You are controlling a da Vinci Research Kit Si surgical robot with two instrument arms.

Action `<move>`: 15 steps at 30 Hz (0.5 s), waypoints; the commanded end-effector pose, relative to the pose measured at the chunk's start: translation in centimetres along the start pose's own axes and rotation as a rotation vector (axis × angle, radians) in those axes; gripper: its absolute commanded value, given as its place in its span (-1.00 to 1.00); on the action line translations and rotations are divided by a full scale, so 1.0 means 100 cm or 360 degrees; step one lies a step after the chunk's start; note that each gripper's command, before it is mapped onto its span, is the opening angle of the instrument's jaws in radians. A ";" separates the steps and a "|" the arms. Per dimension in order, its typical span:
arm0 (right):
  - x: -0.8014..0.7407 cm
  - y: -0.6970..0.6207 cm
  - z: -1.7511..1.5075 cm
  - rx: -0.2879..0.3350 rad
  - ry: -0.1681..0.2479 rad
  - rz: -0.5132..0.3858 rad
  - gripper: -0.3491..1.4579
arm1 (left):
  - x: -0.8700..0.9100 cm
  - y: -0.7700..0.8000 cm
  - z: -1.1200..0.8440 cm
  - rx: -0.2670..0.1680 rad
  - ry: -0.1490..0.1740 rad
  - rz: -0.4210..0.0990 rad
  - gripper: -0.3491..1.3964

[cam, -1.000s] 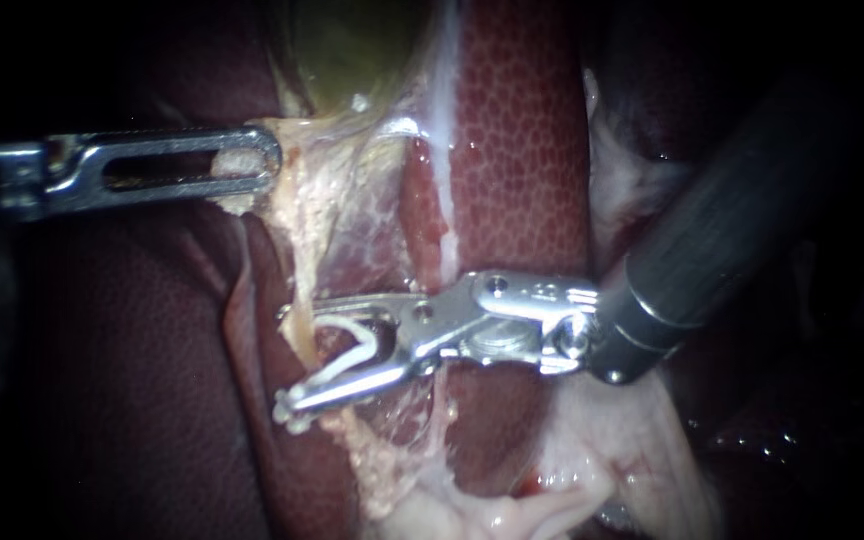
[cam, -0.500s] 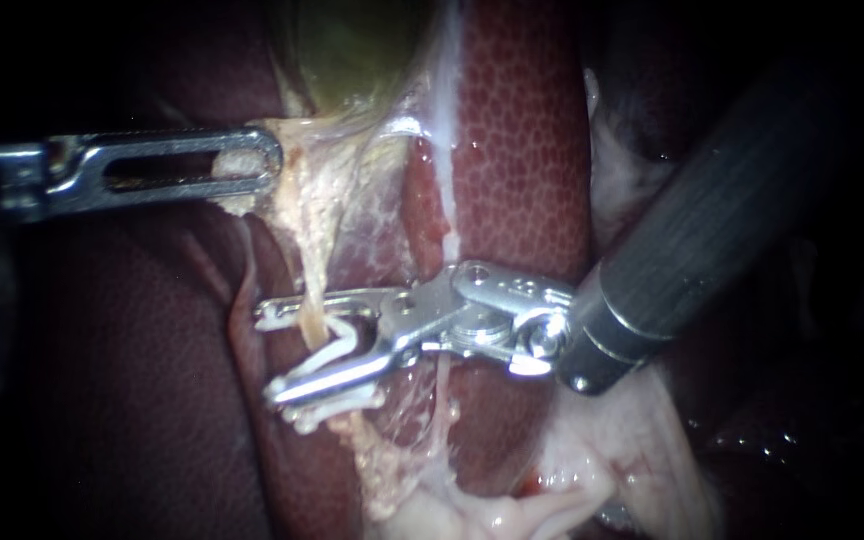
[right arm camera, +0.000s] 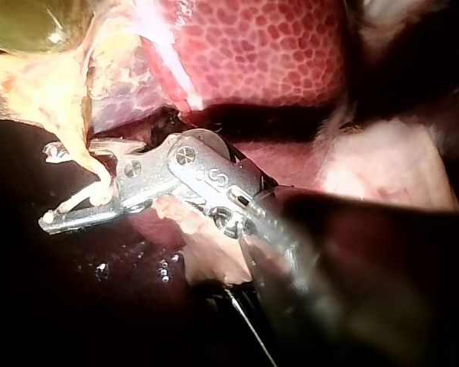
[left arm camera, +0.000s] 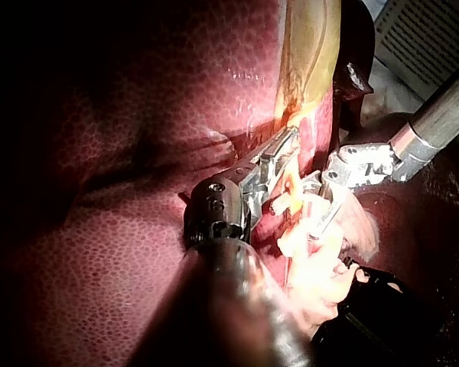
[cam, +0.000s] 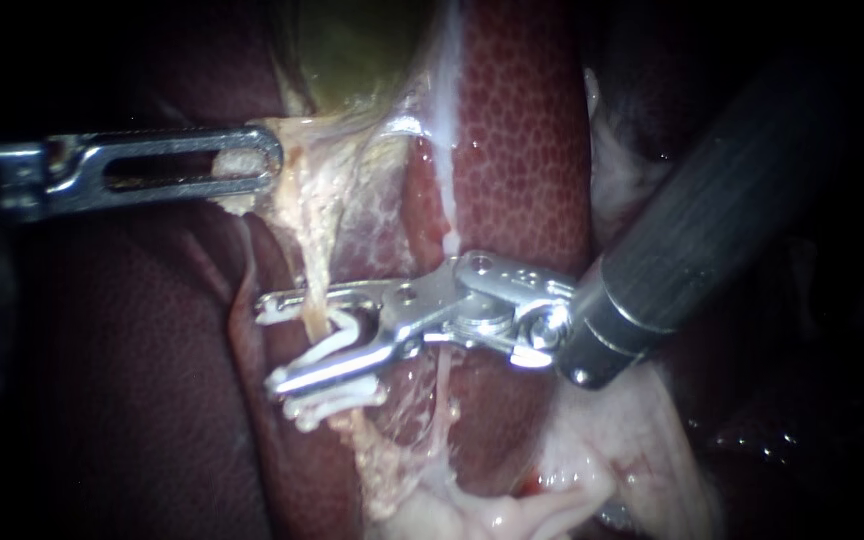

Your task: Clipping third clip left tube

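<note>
Left instrument [cam: 267, 162], in from nine o'clock, has its jaws clamped on pale gallbladder [cam: 352, 50] tissue at ten. Right instrument [cam: 270, 342], down from two o'clock, grips a white clip [cam: 342, 338] in wide-spread jaws. They straddle the left tube [cam: 309, 290] at eight o'clock, over the liver [cam: 522, 150].

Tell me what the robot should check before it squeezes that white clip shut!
1. Tube lies between the clip's two legs: ok.
2. Clip is open and seated in the right instrument, both jaws touching it: ok.
3. Jaw tips reach past the far side of the tube in the endoscope view: ok.
4. Left instrument has its jaws shut on the tissue, holding it pulled up: ok.
5. No liver or other tissue caught behind the jaws: cannot tell, that side is hidden.
</note>
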 end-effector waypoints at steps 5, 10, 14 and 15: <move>-0.0005 0.0003 -0.0011 0.0014 -0.0003 0.0032 -0.83 | 0.0000 0.0000 0.0000 0.0001 0.0001 0.0000 -0.88; -0.0007 0.0002 -0.0010 0.0017 -0.0005 0.0039 -0.88 | 0.0000 0.0000 0.0000 0.0001 0.0001 0.0000 -0.88; -0.0007 0.0001 -0.0009 0.0018 -0.0005 0.0040 -0.90 | 0.0000 -0.0001 0.0000 0.0001 0.0001 0.0000 -0.88; -0.0007 0.0001 -0.0009 0.0018 -0.0005 0.0040 -0.90 | 0.0000 -0.0001 0.0000 0.0001 0.0001 0.0000 -0.88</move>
